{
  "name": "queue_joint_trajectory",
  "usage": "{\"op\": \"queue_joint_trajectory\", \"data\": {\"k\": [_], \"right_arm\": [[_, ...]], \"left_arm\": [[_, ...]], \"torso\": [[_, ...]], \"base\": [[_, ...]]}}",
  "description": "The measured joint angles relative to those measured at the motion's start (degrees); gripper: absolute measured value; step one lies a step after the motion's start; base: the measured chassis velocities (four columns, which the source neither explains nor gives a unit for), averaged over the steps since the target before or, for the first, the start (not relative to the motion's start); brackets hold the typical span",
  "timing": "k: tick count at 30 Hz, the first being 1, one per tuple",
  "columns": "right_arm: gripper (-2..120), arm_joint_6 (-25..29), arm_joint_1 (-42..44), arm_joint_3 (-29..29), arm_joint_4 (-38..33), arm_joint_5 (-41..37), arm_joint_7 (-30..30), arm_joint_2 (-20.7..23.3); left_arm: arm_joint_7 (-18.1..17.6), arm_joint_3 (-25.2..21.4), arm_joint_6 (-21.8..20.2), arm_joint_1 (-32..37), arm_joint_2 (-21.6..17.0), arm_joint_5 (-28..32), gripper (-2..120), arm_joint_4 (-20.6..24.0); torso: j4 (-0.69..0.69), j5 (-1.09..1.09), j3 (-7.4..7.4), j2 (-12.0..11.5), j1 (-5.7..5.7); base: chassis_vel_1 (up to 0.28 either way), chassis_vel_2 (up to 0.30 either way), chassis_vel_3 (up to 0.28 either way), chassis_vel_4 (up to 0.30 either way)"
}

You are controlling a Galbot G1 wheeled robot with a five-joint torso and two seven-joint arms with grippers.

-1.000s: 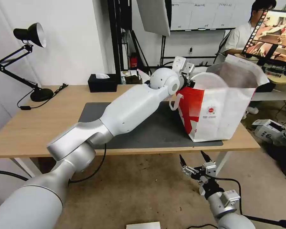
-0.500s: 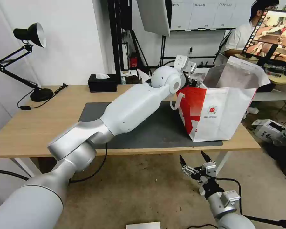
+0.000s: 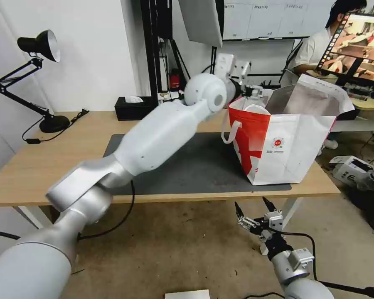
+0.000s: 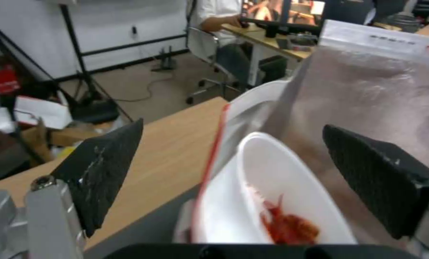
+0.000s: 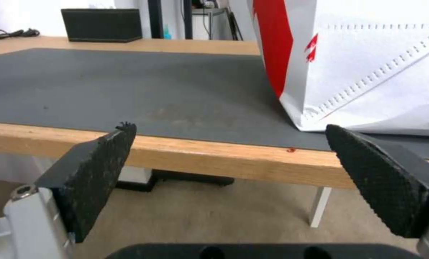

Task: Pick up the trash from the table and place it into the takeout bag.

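Now one white bowl (image 4: 277,194) sits inside one takeout bag (image 3: 291,141), apparently tilted.

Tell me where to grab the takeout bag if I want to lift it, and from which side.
Probably the white loop handle on the bag's red end, reached from the robot's left over the mat. It hangs free as an open loop, while the tall walls are soft and the bowl leans tilted inside the mouth. The left gripper hovers open above that mouth; the right gripper waits open in front of the table.
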State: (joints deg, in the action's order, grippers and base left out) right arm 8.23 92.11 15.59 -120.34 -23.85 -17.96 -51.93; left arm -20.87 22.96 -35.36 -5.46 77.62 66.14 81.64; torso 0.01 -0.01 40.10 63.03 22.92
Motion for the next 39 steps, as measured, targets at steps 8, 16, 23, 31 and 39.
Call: {"op": "queue_joint_trajectory", "data": {"k": [8, 16, 23, 31, 39], "right_arm": [[100, 0.0, 0.0, 0.0, 0.0, 0.0, 0.0, 0.0], [100, 0.0, 0.0, 0.0, 0.0, 0.0, 0.0, 0.0], [100, 0.0, 0.0, 0.0, 0.0, 0.0, 0.0, 0.0], [100, 0.0, 0.0, 0.0, 0.0, 0.0, 0.0, 0.0], [100, 0.0, 0.0, 0.0, 0.0, 0.0, 0.0, 0.0]], "left_arm": [[-2.6, -1.6, 7.4, 6.5, -9.5, -2.4, 100, 9.4], [-4.0, -6.1, 19.5, 16.9, -16.3, -10.0, 100, 17.0], [-3.0, -13.6, 25.6, 28.5, -21.9, -13.6, 100, 22.4], [-1.3, -26.3, 29.4, 47.1, -27.4, -19.7, 100, 29.4], [-0.7, -31.8, 33.4, 59.8, -29.2, -25.4, 100, 32.8]], "torso": [[0.00, -0.01, 0.00, 0.0, 0.00], [-0.01, 0.00, 0.00, 0.0, -0.01], [-0.01, -0.01, 0.00, 0.0, 0.00], [-0.01, 0.01, -0.01, 0.0, 0.00], [0.01, 0.01, -0.01, 0.0, -0.01]], "base": [[0.000, 0.000, 0.000, 0.000], [0.000, 0.000, 0.000, 0.000], [0.000, 0.000, 0.000, 0.000], [0.000, 0.000, 0.000, 0.000], [0.000, 0.000, 0.000, 0.000]]}}
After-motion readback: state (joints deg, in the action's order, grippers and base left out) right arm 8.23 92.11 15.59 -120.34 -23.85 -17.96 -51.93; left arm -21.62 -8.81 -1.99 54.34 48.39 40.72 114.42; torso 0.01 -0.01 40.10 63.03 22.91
